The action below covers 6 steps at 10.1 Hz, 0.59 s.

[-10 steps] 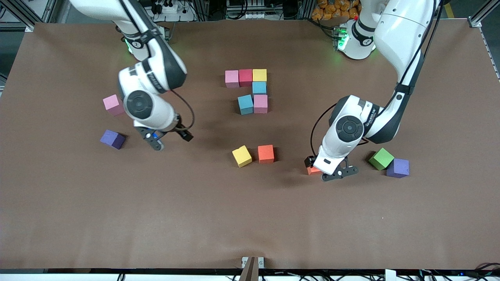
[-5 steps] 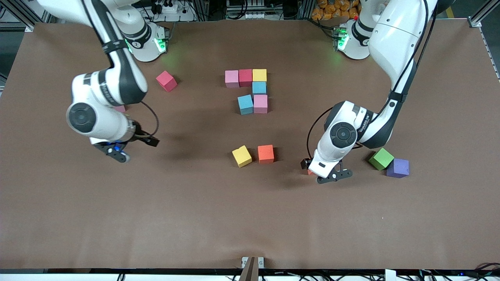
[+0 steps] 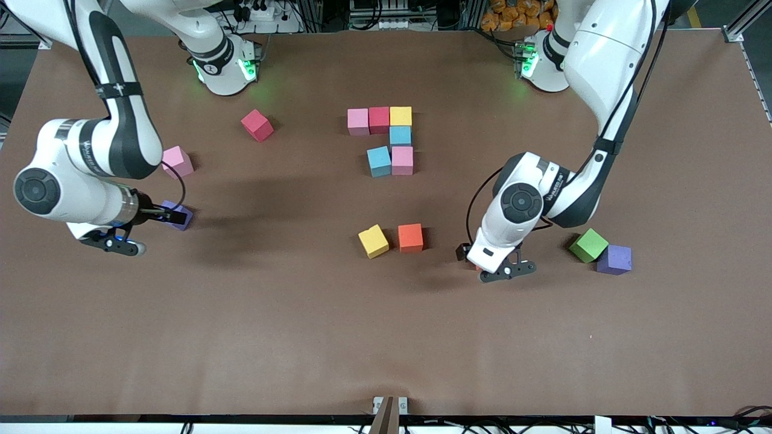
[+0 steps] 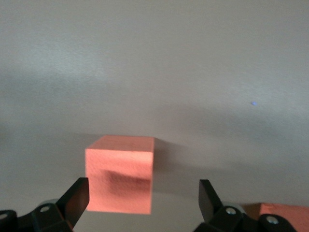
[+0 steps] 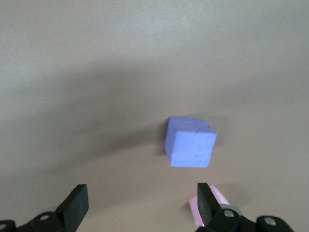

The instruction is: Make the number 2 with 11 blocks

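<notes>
- Left end effector [image 4: 140, 200], fingers apart, hovers above an orange block [image 4: 120, 179] for pickup.
- Right end effector [image 5: 137, 205], fingers apart, hangs over a purple block [image 5: 189, 142], lining up.

Brown table [image 3: 386, 337] — metal framing [image 3: 36, 24] around

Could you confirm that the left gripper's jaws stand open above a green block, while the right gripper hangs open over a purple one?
Not quite: the block below the left gripper's open jaws is orange, not green, as the left wrist view shows. The rest holds: the right gripper hangs open over a purple block.
</notes>
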### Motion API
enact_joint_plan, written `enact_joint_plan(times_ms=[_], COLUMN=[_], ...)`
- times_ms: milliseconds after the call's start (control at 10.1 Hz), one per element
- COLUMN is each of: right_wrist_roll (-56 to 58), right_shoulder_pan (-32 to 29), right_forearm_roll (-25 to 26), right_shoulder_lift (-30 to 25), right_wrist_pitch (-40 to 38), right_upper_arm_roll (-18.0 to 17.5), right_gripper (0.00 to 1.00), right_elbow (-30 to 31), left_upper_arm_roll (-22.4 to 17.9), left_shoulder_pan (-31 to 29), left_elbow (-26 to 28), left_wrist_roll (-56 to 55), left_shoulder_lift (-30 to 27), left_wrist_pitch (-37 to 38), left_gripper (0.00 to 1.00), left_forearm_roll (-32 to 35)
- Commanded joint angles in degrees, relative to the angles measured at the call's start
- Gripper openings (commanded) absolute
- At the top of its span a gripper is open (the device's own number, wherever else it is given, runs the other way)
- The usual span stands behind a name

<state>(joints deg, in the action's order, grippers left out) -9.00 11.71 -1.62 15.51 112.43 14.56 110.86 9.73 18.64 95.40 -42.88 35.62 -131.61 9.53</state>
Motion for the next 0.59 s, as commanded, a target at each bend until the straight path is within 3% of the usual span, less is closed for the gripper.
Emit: enact_joint_plan(times_ms=[0, 496], right_wrist_roll=[5.63, 8.38], right_shoulder_pan=[-2.73, -5.55], right_forearm_roll=[1.27, 0.92], right_shoulder_lift=[1.18, 2.77], right_wrist_pitch=[3.66, 13.06], right_upper_arm_roll=[-0.59, -0.59], right_gripper=[1.0, 1.0], right_elbow=[0.76, 5.41], left_upper_arm_roll=[-0.33, -0.33], left_shoulder_pan=[4.55, 12.03], left_elbow=[-0.12, -3.55], left_wrist_roll=[-3.78, -10.47], left_shoulder_lift=[-0.21, 1.64], left_wrist_pitch=[1.09, 0.83], left_gripper=[1.0, 1.0], left_forearm_roll=[0.4, -0.48])
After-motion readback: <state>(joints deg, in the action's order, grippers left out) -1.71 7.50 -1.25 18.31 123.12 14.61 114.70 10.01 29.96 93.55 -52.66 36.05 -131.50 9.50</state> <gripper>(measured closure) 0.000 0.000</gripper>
